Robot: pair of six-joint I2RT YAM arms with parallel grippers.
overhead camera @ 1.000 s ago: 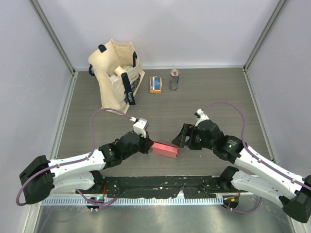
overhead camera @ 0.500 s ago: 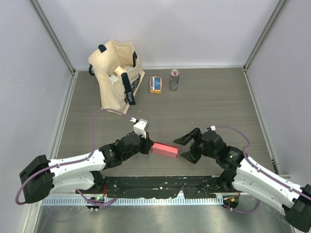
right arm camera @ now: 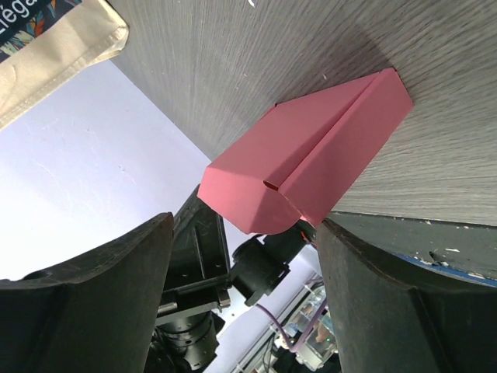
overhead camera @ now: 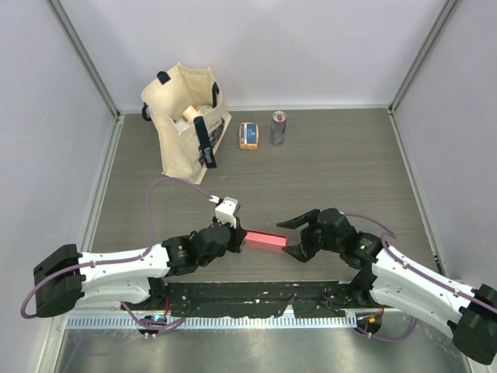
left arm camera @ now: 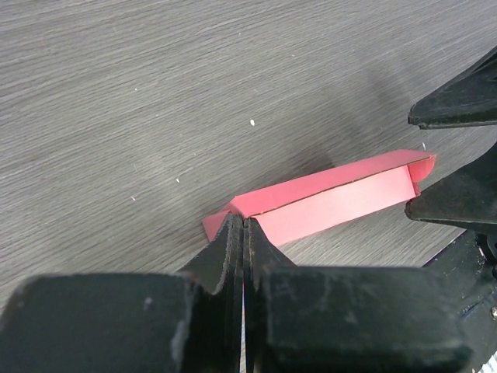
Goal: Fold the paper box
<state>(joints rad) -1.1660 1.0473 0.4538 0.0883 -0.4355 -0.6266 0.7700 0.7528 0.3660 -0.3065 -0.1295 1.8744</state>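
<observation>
The paper box (overhead camera: 265, 240) is a pinkish-red low block held above the table near the front, between the two arms. My left gripper (overhead camera: 238, 236) is shut on the box's left end; in the left wrist view (left arm camera: 244, 224) the jaws are pressed together on a flap of the box (left arm camera: 334, 196). My right gripper (overhead camera: 296, 236) is open at the box's right end, one finger on each side of it. In the right wrist view the box (right arm camera: 311, 159) lies just ahead of the open gripper (right arm camera: 245, 260), whose fingers are apart from it.
A beige tote bag (overhead camera: 186, 116) stands at the back left. A small orange-and-blue packet (overhead camera: 248, 135) and a can (overhead camera: 278, 127) stand beside it. A black mat (overhead camera: 256, 295) runs along the table's front edge, in front of the box.
My right gripper has swung round and moved left until its open fingers flank the box's right end. The left gripper and box have barely moved.
</observation>
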